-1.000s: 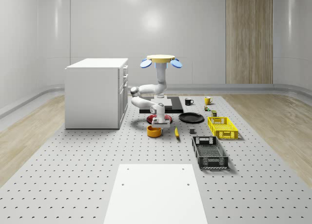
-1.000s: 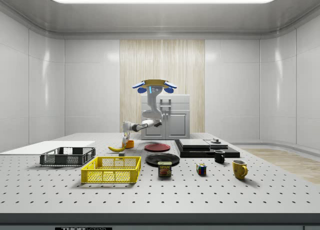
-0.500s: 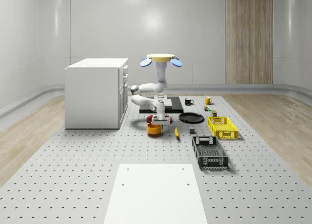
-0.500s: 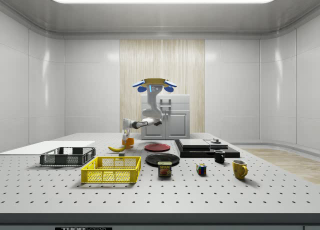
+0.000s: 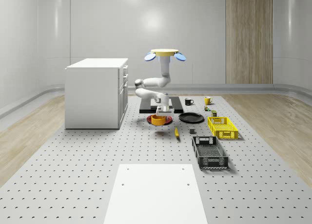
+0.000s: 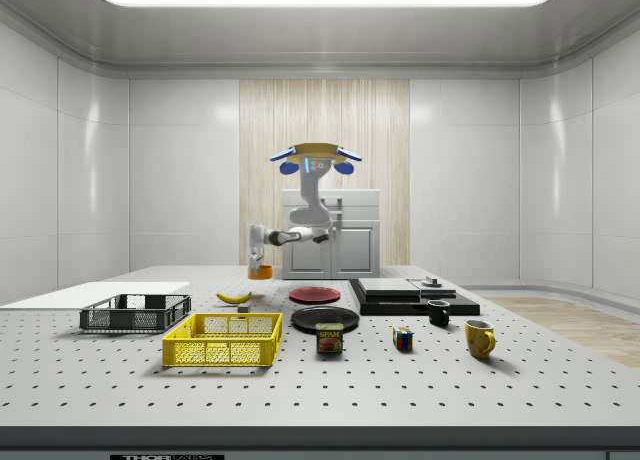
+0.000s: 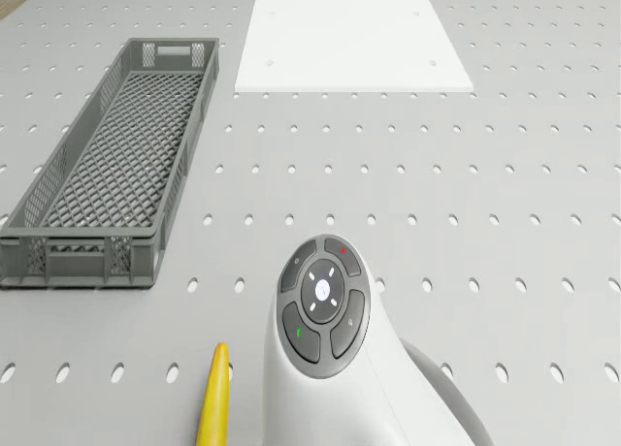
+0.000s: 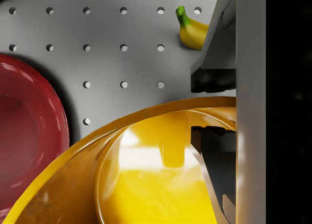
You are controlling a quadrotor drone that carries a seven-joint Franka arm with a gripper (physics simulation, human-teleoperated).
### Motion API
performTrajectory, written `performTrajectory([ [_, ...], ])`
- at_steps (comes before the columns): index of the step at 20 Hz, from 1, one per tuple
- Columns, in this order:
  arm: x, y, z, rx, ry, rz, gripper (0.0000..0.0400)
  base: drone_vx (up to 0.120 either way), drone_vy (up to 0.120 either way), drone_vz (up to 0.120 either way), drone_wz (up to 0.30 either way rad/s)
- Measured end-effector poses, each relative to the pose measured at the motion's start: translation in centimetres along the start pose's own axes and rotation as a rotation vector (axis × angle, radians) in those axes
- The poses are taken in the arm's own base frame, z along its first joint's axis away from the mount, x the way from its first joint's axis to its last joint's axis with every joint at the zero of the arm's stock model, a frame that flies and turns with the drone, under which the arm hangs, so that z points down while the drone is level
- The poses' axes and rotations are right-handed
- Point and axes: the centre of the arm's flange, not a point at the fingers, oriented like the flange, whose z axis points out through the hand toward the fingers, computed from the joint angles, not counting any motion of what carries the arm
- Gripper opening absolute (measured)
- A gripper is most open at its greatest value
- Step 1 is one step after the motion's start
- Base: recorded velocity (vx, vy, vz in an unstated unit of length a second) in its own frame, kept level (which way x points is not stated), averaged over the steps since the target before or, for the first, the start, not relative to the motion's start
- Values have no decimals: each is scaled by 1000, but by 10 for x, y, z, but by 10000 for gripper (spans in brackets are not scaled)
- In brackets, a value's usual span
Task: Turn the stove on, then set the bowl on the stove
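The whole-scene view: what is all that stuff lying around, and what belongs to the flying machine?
Bowl: one, orange-yellow, held off the table in front of the red plate.
Red plate: one, on the table behind the bowl.
Black plate: one, beside the red one.
Stove: one, black, behind the plates.
Banana: one, yellow, nearer the camera.
Crates: one yellow, one dark grey.
Mugs: one black, one yellow.
Cabinet: one, white, at the view's left.
White panel: one, front.
Drone: hovering in front of the stove.
Hand: clamped on the bowl's rim.
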Motion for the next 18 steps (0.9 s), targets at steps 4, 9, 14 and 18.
performTrajectory([
  [4, 0, 0, -1, 0, 0, 0, 100, -120, 120, 120, 0],
  [9, 0, 0, -2, 0, 0, 0, 100, -96, 16, 0, 0],
  [14, 0, 0, -2, 0, 0, 0, 100, -120, 80, 0, 0],
  [18, 0, 0, -2, 0, 0, 0, 100, -120, 50, 0, 0],
])
